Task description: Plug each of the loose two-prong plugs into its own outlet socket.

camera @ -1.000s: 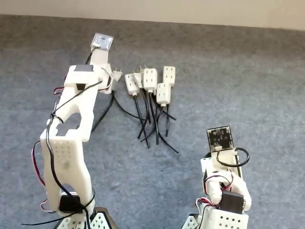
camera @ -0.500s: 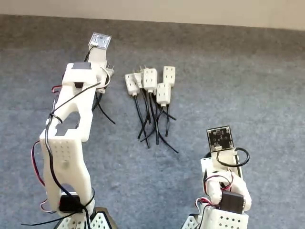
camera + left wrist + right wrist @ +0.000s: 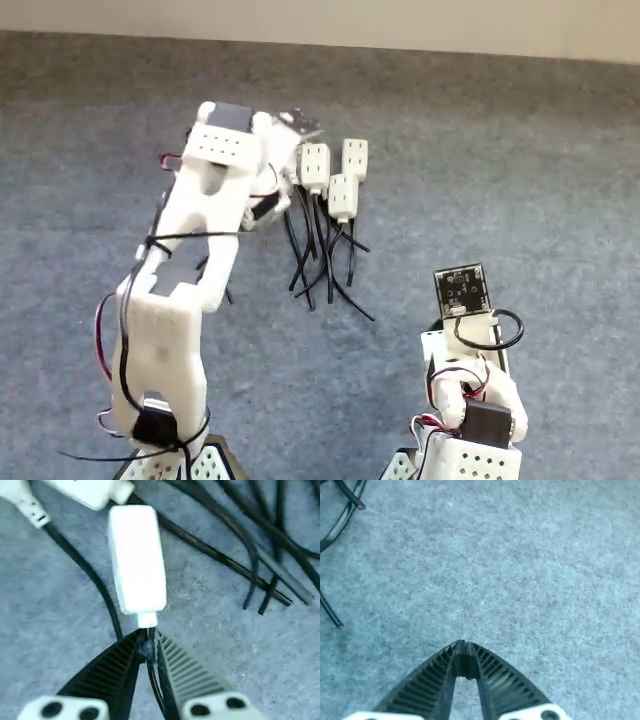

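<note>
The left gripper (image 3: 148, 649) is clamped on a black cord (image 3: 149, 633) right where it leaves the tail of a white outlet socket (image 3: 137, 560), so the socket is held by its cord, not by its housing. The socket lies low over the grey carpet (image 3: 520, 180), towards the far edge and a little left of centre, among the other white outlet sockets (image 3: 342, 195) and their tangle of black leads (image 3: 322, 268). Its far end lies just beside another white block (image 3: 90, 490). A smaller white plug (image 3: 26, 502) lies loose beside it.

The right gripper (image 3: 465, 659) is closed on nothing and hangs over bare carpet near the near edge, well apart from the sockets.

The step in hand appears to be shifting the held socket by its cord. A cord grip gives little stiffness, and the unbraced socket may slide.
</note>
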Controlling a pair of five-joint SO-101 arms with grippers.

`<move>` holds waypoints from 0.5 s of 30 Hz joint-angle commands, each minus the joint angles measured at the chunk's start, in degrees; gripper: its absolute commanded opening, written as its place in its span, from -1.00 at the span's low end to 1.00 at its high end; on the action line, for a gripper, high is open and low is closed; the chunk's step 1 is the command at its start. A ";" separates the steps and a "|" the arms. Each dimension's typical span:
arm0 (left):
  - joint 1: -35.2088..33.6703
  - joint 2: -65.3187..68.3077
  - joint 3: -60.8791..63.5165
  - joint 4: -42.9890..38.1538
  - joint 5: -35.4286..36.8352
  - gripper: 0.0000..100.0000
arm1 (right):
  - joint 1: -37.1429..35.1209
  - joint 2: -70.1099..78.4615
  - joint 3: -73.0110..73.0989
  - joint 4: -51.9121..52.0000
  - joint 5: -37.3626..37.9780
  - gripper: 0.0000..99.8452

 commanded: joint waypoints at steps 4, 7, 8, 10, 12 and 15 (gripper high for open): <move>1.89 -19.47 8.57 1.76 -1.58 -0.99 | 0.22 -0.57 8.75 -0.04 0.44 -0.98; 3.47 -27.74 20.09 1.76 -2.20 -0.99 | 0.22 -0.57 8.75 -0.04 0.44 -0.98; 4.44 -30.29 24.40 1.76 -3.78 -0.99 | 0.22 -0.57 8.75 -0.04 0.44 -0.98; 6.55 -35.65 33.27 1.58 -6.86 -0.99 | 0.22 -0.57 8.75 -0.13 0.44 -0.98; 8.13 -41.63 41.19 1.41 -8.62 -0.99 | 0.22 -0.57 8.75 -0.13 0.44 -0.98; 8.84 -52.79 52.18 -1.41 -10.37 -0.99 | 0.22 -0.57 8.75 -0.13 0.44 -0.98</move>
